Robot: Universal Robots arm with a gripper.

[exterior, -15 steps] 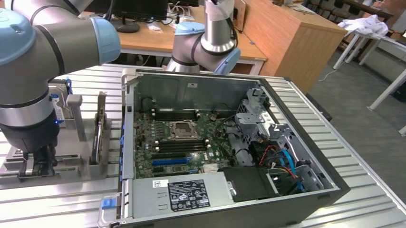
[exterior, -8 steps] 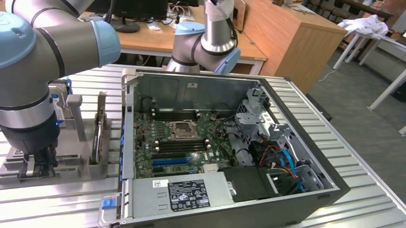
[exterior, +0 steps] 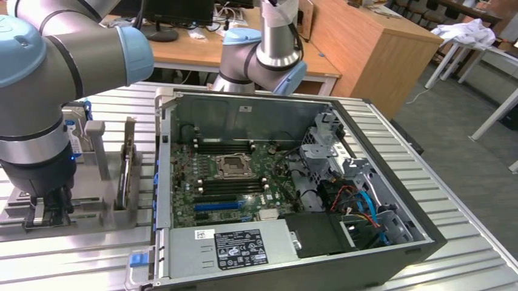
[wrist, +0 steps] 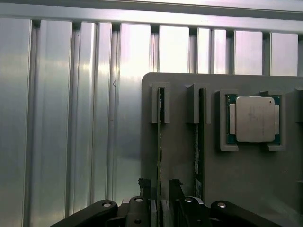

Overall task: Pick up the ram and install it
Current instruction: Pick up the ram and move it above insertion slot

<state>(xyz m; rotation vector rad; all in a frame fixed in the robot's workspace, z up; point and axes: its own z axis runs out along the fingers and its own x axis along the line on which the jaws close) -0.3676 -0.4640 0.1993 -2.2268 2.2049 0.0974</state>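
Gripper (wrist: 159, 185) low over grey holder plate (wrist: 180, 161), jaws apart, one finger each side of ram (wrist: 160, 137), small gap visible, not clamped. Ram stands on edge in holder slot, running straight ahead from fingertips. Second memory stick (wrist: 199, 137) just beside gripper, parallel. CPU (wrist: 254, 119) farther off on same side, in own pocket. Open PC case (exterior: 389, 242) well apart from gripper

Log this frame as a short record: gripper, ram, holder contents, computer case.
arm: gripper open, low over the grey holder
target: ram stick on edge in its slot, between the fingers, not gripped
also in holder: second stick, processor chip
destination: computer case open, to the exterior view's right of the holder
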